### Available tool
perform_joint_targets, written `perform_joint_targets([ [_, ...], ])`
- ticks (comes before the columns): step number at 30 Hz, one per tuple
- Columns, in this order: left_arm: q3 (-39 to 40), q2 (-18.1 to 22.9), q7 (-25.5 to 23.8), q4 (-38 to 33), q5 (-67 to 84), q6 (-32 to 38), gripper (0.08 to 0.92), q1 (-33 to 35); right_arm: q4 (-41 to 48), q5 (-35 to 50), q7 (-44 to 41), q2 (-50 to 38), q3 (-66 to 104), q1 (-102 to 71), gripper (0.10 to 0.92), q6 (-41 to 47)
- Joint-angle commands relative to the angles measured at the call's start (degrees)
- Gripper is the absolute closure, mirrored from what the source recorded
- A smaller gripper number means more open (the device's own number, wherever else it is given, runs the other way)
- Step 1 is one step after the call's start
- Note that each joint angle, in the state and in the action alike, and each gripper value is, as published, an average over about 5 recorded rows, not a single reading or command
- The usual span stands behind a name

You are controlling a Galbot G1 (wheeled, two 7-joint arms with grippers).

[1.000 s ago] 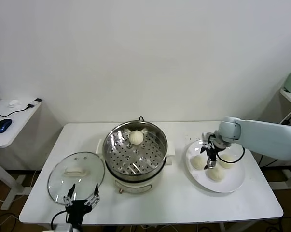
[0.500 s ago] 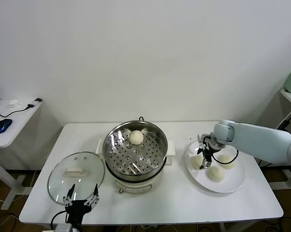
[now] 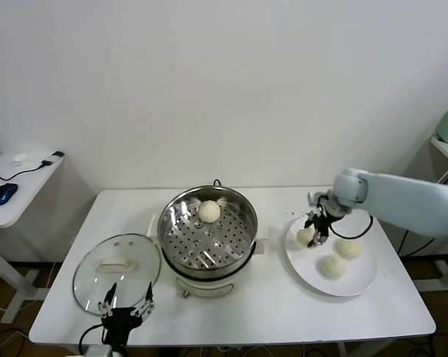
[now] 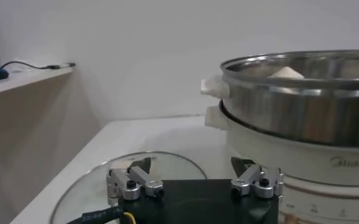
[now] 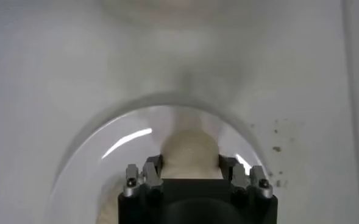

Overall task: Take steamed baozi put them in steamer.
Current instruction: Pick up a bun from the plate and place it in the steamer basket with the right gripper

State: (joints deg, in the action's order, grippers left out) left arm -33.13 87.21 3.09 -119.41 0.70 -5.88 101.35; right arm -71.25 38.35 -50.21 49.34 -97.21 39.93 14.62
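White table (image 3: pixel 283 312) carries all. Steamer (image 3: pixel 209 234) at centre, one steamed baozi (image 3: pixel 209 210) on perforated tray near far rim. Right arm (image 3: pixel 409 201) reaches in from right edge, forearm near level, wrist bent down over white plate (image 3: pixel 357 281). Glass lid (image 3: pixel 117 266) flat, left of steamer. Right gripper (image 3: pixel 316 228) pinching baozi (image 3: pixel 306 236) at plate's left edge; two more buns (image 3: pixel 332 266) on plate. Left gripper (image 3: pixel 125 309) parked low at table's front, near lid's rim, fingers spread.

Steamer (image 4: pixel 301 115) cut off, left wrist view
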Motion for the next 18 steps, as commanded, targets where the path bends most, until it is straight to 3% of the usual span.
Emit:
perform_joint_targets([
  [1,-0.05,0.00,-0.01,-0.21,-0.01,-0.09,0.177,0.04,-8.32,14.41,-3.41,3.12,-9.60,24.00,0.390,0.25],
  [10,1.13,-0.18,0.02,-0.44,-0.97,0.12,0.177,-0.32,-17.95,32.42,7.40,21.18,-0.74,29.35,0.388,8.57],
  [18,0.83,-0.42,0.03,-1.38,-0.97,-0.03,0.177,-0.46,-12.84,33.22,14.98,34.37,2.90,16.15,0.372,13.28],
])
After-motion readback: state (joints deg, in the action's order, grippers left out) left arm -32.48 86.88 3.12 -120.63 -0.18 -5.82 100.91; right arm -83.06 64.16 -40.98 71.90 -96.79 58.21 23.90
